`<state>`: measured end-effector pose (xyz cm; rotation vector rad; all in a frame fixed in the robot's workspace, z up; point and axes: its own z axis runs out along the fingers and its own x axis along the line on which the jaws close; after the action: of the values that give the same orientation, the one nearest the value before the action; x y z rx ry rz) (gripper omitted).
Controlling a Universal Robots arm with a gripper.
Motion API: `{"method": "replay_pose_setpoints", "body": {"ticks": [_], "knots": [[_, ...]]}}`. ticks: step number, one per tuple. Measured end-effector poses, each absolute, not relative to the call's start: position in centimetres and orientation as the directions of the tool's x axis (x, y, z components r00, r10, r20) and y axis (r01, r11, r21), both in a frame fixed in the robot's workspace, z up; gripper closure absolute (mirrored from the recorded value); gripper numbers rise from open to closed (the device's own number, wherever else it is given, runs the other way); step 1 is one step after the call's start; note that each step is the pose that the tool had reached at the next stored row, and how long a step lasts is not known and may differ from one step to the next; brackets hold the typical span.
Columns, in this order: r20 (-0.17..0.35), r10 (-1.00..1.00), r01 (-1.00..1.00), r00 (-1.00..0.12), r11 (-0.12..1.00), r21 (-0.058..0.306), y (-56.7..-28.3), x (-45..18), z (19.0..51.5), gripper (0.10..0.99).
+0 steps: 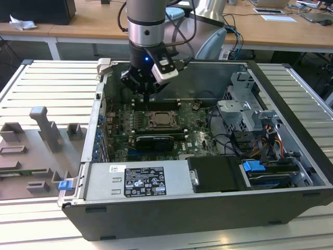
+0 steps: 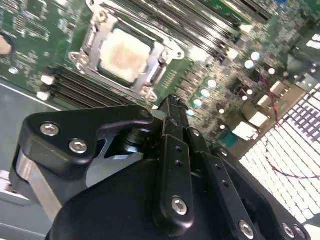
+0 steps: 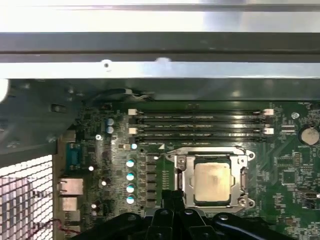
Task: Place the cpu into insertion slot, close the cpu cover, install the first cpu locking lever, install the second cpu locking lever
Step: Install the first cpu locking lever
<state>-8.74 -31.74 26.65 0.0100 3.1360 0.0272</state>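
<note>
The cpu (image 3: pixel 212 182) (image 2: pixel 122 52) lies flat in the insertion slot (image 1: pixel 164 121) on the green board, its pale silvery-beige top showing in both wrist views. The cpu cover (image 3: pixel 180 176) (image 2: pixel 156 58) lies down around it as a silvery frame. A thin metal lever (image 3: pixel 205 149) runs along one side of the socket. My gripper (image 1: pixel 148 95) (image 2: pixel 172 106) (image 3: pixel 172 199) hangs a little above the board, beside the socket on the exterior view's left. It is shut with nothing in it. Its dark fingers (image 2: pixel 174 150) point down at the board edge of the socket.
Black memory slots (image 3: pixel 200 120) run beside the socket. A black card (image 1: pixel 153 140) stands in front of it. A power supply (image 1: pixel 138 179) fills the case front and a drive cage (image 1: pixel 244 112) with cables the right. A grey fixture plate (image 1: pixel 36 151) lies outside the case.
</note>
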Motion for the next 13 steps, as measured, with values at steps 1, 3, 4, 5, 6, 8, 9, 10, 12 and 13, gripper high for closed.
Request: {"method": "replay_pose_setpoints", "body": {"ticks": [1, 3, 4, 5, 6, 8, 9, 10, 12, 13], "knots": [[-0.006, 0.006, 0.006, -1.0, 1.0, 0.018, -31.7, -9.1, 26.6, 0.98], [-0.005, -0.002, -0.002, -1.0, 1.0, 0.019, -31.6, -9.4, 26.5, 0.98], [-0.005, -0.009, -0.009, -1.0, 1.0, 0.02, -31.6, -9.4, 26.5, 0.98], [-0.006, -0.019, -0.019, -1.0, 1.0, 0.022, -31.5, -9.5, 26.4, 0.98], [-0.006, -0.021, -0.021, -1.0, 1.0, 0.023, -31.5, -9.6, 26.3, 0.98], [-0.006, -0.023, -0.023, -1.0, 0.999, 0.023, -31.0, -10.1, 26.1, 0.98], [-0.006, -0.024, -0.024, -1.0, 0.999, 0.023, -30.8, -10.2, 26.1, 0.98], [-0.006, -0.024, -0.024, -1.0, 0.999, 0.024, -30.6, -10.3, 26.0, 0.98], [-0.006, -0.025, -0.025, -1.0, 0.999, 0.024, -30.2, -10.4, 25.9, 0.98], [-0.006, -0.026, -0.026, -1.0, 0.999, 0.024, -29.9, -10.5, 25.8, 0.98]]}}
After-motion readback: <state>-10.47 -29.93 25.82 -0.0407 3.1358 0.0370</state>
